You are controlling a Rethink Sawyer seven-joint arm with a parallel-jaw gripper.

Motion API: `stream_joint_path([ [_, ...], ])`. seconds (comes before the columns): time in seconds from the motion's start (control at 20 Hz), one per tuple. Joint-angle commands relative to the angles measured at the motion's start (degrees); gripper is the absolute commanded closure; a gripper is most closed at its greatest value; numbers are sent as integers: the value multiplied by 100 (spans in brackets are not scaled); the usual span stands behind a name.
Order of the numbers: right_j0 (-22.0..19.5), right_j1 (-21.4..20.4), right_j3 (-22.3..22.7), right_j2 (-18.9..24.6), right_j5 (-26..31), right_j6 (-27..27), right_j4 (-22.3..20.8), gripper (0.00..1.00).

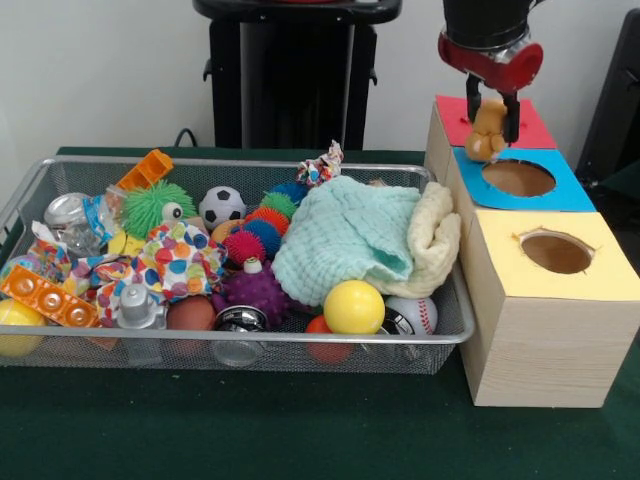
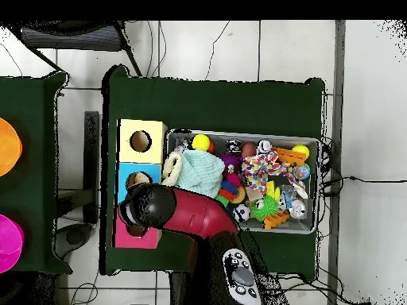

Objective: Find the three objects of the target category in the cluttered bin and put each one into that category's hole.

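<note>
My gripper (image 1: 492, 122) hangs over the red panel (image 1: 536, 131) of the pale wood box and is shut on a small orange-tan soft toy (image 1: 486, 137). The toy hangs between the black fingers just above the panel. The red panel's hole is hidden behind the toy and the gripper. In the overhead view the arm's head (image 2: 148, 206) covers the gripper and most of the red panel (image 2: 125, 237). The wire mesh bin (image 1: 250, 339) lies left of the box, full of toys. A pale cream soft thing (image 1: 436, 240) lies at its right end and also shows in the overhead view (image 2: 171, 167).
The box also has a blue-panelled hole (image 1: 518, 178) and a yellow-panelled hole (image 1: 556, 252). A mint cloth (image 1: 345, 235), spiky balls (image 1: 256, 290), a yellow ball (image 1: 353, 306), a soccer ball (image 1: 221, 205) and a baseball (image 1: 415, 314) fill the bin. The robot's pedestal (image 1: 292, 75) stands behind.
</note>
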Motion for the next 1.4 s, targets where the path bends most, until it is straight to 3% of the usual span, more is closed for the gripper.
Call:
stream_joint_path([
  [0.05, 290, 226, -212, -133, 15, 1253, 330, 0],
  [0.4, 334, -245, 350, -222, 239, 1147, 547, 0],
  [0.95, 463, -1, 110, -547, 620, 1020, 294, 0],
  [1.4, 446, -155, 520, -558, 582, 903, 451, 0],
])
